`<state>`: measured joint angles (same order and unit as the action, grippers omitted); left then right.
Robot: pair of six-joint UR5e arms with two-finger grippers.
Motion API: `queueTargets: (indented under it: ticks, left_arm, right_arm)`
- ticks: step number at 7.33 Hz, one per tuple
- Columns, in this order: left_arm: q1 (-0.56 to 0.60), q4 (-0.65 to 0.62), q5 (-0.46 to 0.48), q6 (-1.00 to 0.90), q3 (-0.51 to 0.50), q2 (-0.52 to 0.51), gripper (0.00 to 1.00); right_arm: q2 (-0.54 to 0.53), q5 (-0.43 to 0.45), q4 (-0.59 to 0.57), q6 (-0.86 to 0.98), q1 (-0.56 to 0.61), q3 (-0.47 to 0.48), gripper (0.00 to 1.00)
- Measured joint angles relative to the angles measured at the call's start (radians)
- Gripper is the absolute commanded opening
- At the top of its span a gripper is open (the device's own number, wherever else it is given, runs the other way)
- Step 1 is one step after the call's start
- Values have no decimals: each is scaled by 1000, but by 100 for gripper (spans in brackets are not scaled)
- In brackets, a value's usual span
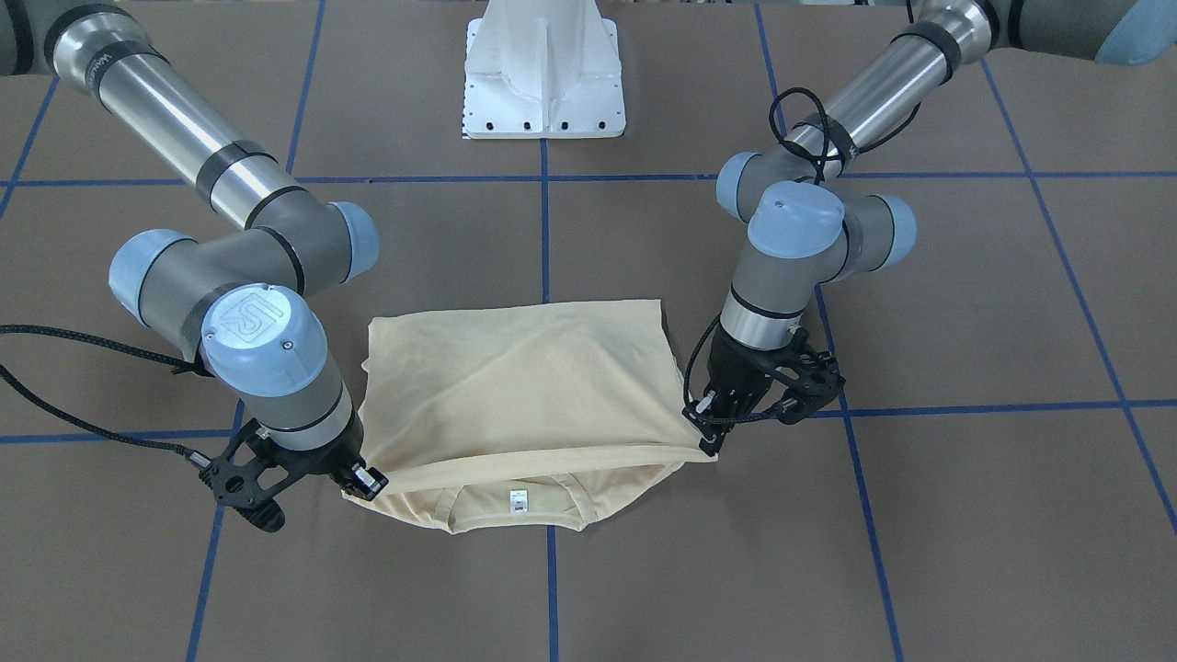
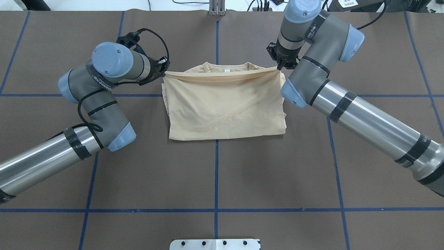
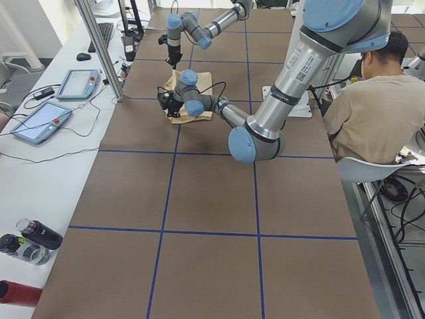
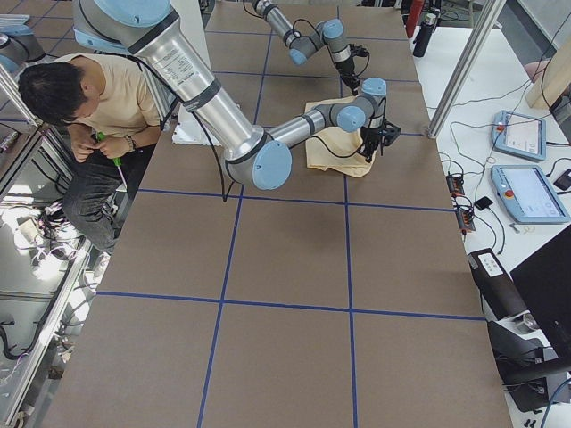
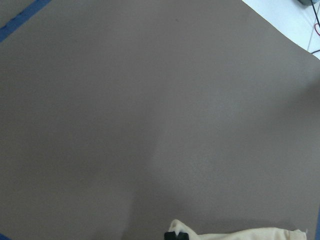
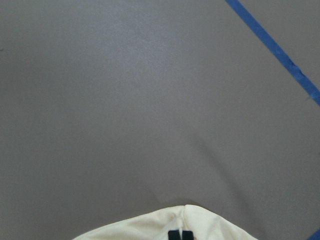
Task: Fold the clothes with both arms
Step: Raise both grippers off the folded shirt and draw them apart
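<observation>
The pale cream-yellow shirt (image 1: 524, 377) (image 2: 225, 104) lies folded over itself on the brown table, its plain side up. The collar with a small white neck label (image 1: 517, 501) (image 2: 227, 70) peeks out under the raised fold edge. My left gripper (image 1: 708, 441) (image 2: 165, 71) is shut on one corner of that edge. My right gripper (image 1: 368, 483) (image 2: 278, 67) is shut on the other corner. The edge hangs stretched between them just above the collar. Each wrist view shows pinched cloth (image 5: 240, 234) (image 6: 150, 225) at its bottom border, over bare table.
The white pedestal base (image 1: 544, 74) stands behind the shirt. Blue tape lines (image 2: 216, 173) grid the table. A seated person (image 3: 365, 113) (image 4: 98, 98) is beside the robot. A side bench holds control tablets (image 3: 40, 123) and bottles (image 3: 33, 239).
</observation>
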<state>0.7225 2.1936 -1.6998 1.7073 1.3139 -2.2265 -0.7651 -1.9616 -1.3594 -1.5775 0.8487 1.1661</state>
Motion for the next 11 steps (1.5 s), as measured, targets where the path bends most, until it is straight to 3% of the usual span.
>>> queueTargets:
  ticks: [1,2,3,5,8,11]
  left_arm:
    - [-1,2,0,0,-4,-3,18]
    - [-1,3,0,0,-6,-4,28]
    - [-1,4,0,1,-7,-5,41]
    - [-2,10,-1,3,-7,-4,43]
    - [12,44,-5,-1,6,-1,43]
    - [49,59,-10,-3,35,0,43]
  right_arm:
    - [3,3,0,0,-1,-4,10]
    - [6,5,0,0,-4,-6,36]
    - [10,12,1,0,-13,-6,43]
    - [22,60,19,-4,-32,-7,66]
    - [5,81,32,-57,-36,46,68]
    - [-214,98,34,-146,-82,340,73]
